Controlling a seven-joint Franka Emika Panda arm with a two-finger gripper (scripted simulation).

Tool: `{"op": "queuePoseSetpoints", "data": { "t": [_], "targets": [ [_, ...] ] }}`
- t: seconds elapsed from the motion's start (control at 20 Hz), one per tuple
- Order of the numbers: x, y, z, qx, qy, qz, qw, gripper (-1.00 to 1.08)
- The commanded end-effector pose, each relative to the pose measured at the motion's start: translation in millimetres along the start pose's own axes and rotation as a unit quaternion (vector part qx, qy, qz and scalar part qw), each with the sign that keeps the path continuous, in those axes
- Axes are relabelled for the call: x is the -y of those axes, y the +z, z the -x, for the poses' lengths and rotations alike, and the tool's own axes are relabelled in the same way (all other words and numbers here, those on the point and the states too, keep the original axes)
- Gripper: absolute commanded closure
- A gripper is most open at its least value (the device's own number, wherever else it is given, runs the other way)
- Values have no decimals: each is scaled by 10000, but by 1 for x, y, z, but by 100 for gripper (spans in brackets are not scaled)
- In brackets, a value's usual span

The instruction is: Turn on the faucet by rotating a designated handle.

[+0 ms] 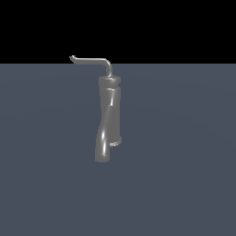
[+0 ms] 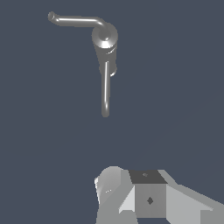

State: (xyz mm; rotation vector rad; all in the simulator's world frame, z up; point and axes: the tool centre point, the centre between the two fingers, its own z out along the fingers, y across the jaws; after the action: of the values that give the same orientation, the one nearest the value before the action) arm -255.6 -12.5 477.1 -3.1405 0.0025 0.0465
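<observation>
Low in the wrist view, part of the gripper [image 2: 146, 197] shows as pale grey blocks with a dark square face; its fingertips are out of frame, so whether it is wide, narrow or holding anything cannot be told; it is well apart from the faucet [image 2: 105, 43], which is seen from above higher in the same picture; the exterior view shows no arm at all. At the centre of the exterior view the faucet [image 1: 109, 108] stands upright on a flat slate-blue floor [image 1: 184, 161], its thick spout tube curving down toward the lower frame; the handle [image 1: 92, 60], a thin bent rod, rises from the top of the body and reaches toward the exterior view's left, ending in a small upturned tip; in the wrist view the handle [image 2: 74, 20] lies in the upper left.
</observation>
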Motion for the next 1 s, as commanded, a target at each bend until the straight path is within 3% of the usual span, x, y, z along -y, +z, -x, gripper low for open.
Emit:
{"op": "queuePoseSetpoints", "data": {
  "t": [0.0,0.5,0.95],
  "targets": [
    [0,0,0,0,0,0,10000,108],
    [-5,2,-4,-43,-202,13,9998,108],
    [-3,3,-11,-43,-16,-16,10000,108]
  ]
}}
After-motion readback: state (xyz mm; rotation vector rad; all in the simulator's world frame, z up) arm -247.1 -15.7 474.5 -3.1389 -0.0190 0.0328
